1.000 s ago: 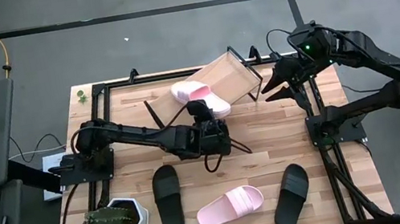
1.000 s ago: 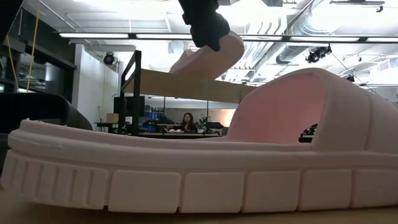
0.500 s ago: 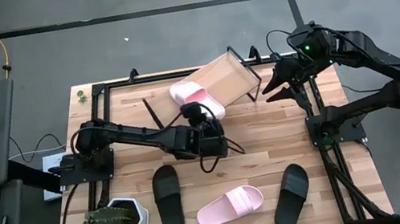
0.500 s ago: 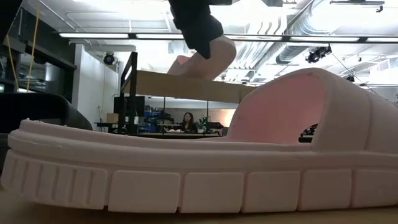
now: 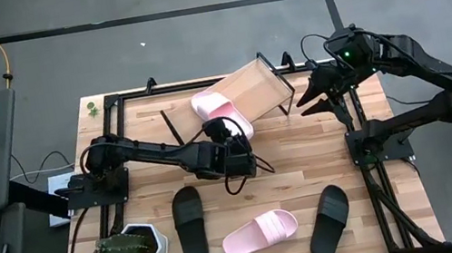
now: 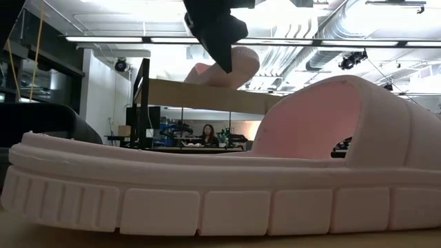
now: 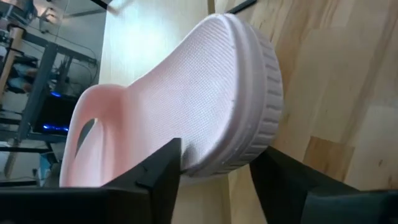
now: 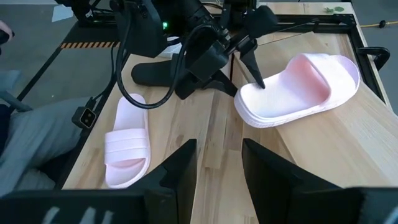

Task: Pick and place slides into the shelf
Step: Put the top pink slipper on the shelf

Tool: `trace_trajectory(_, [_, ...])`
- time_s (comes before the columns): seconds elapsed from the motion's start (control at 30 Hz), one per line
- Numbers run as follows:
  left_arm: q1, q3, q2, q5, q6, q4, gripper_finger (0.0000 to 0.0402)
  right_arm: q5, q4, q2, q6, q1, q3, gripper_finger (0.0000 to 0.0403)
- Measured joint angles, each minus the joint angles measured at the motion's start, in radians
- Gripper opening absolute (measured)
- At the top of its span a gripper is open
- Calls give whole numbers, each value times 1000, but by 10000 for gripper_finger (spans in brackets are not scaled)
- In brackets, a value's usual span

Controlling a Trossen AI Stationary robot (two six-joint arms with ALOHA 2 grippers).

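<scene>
A pale pink slide [image 5: 221,109] lies on the tilted light-wood shelf [image 5: 258,84] at the table's far middle, its heel end sticking out over the shelf's near edge. My left gripper [image 5: 227,132] is open at that heel end, one finger on each side of it. My right gripper [image 8: 219,163] hangs open and high by the shelf's right end [image 5: 313,98], holding nothing. On the near part of the table lie a black slide [image 5: 190,224], a second pink slide [image 5: 260,231] and another black slide [image 5: 329,219]. My left gripper has its two fingers [image 7: 163,168] on either side of the pink slide's heel end [image 7: 249,134], coming from the table's near side and slanting down. The jaws stand apart, and I cannot tell whether either finger touches the heel's rim. The slide rests on the shelf.
A potted cactus [image 5: 131,246] stands at the near left corner. Black frame rails [image 5: 114,118] run along the table's edges. The near pink slide [image 6: 227,179] fills the low view. A person [image 6: 207,134] sits far behind the table; a grey-clad leg [image 8: 25,143] shows beside it.
My left gripper has rolled at the wrist and swung a little toward the table's left, and its fingers have opened. The pink slide's heel end has shifted slightly left and settled lower on the shelf.
</scene>
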Motion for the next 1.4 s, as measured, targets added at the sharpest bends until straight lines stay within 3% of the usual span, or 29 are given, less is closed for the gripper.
trace_trajectory(0.37, [0,0,0,8,-30,-4,251,-2,9,0,-25,0,-78,119])
trace_trajectory(1.07, [-2,0,0,94,-181,-139,300,-55,47,-4,-52,0,-119,119])
trace_trajectory(1.4, [-82,64,0,100,-184,-184,299,-55,46,-3,-52,0,-119,119])
